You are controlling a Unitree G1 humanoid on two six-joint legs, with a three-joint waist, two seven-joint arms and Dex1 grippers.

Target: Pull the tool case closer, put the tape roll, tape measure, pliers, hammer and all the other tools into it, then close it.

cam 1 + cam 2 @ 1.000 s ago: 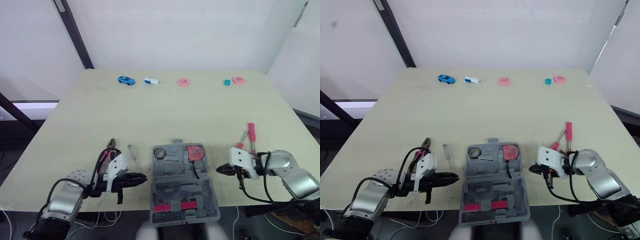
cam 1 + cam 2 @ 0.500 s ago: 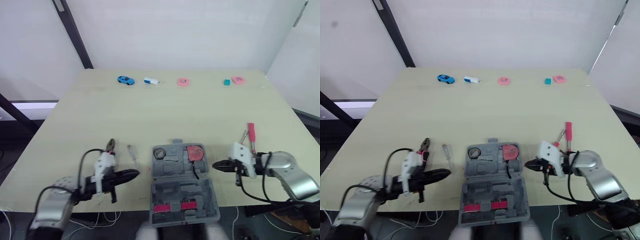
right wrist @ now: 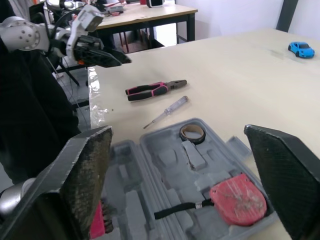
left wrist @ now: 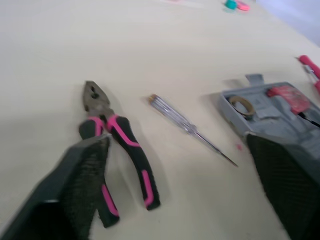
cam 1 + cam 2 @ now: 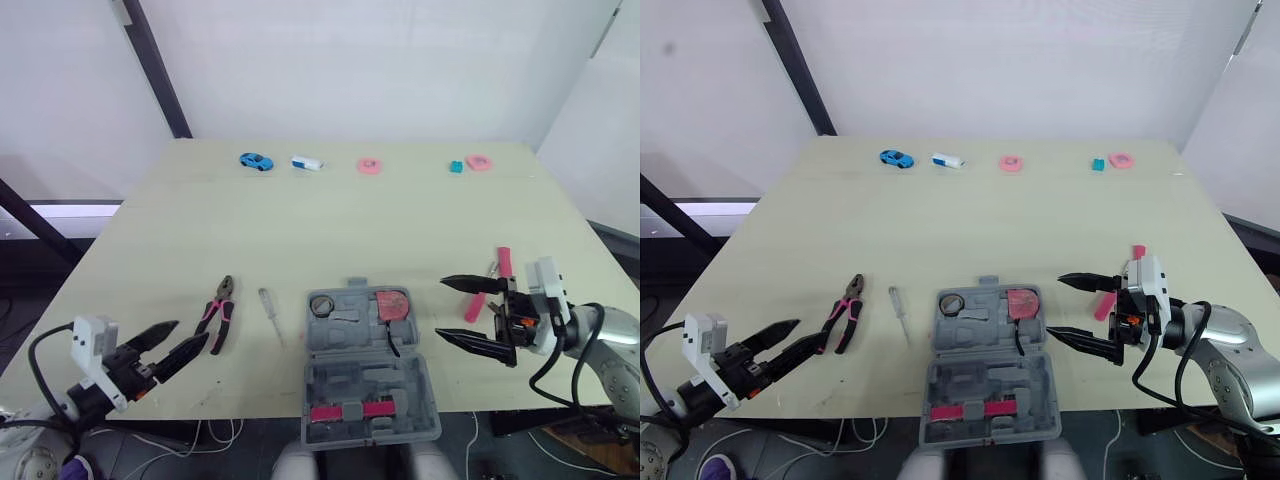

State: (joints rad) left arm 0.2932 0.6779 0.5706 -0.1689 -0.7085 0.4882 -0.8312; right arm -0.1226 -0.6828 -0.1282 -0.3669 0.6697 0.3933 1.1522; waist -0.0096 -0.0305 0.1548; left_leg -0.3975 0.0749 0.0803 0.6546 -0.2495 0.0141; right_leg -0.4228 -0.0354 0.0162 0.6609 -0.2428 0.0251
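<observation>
left end effector (image 5: 168, 345): open partway, nothing in it, hanging low at the near-left edge of the surface (image 5: 350, 220), pointed at the pliers

right end effector (image 5: 470, 315): spread wide, empty as far as I can tell, just right of the case

tool case (image 5: 350, 375): open flat at the near edge, right between my two arms. Grey moulded plastic, so probably light and a bit slidey on this top. I'd push or grab it by a wall or the rim, not the thin latch tab

tape roll (image 5: 320, 305): already in a pocket of the case's far half

tape measure (image 5: 390, 303): red, also in the far half, black strap trailing off it

pliers (image 5: 218, 312): lying left of the case, jaws pointing away from me. Steel head should be the heavy end. Pink-and-black handles look rubbery, so I'd pinch across both handles near the pivot to keep them from tipping

screwdriver (image 5: 270, 312): between pliers and case. Thin with a clear handle, likely rolls, so grab the handle

pink-handled tool (image 5: 502, 260): just beyond my right fingers, partly hidden, can't say if it's the hammer

labels/writing: nothing readable on anything here
</observation>
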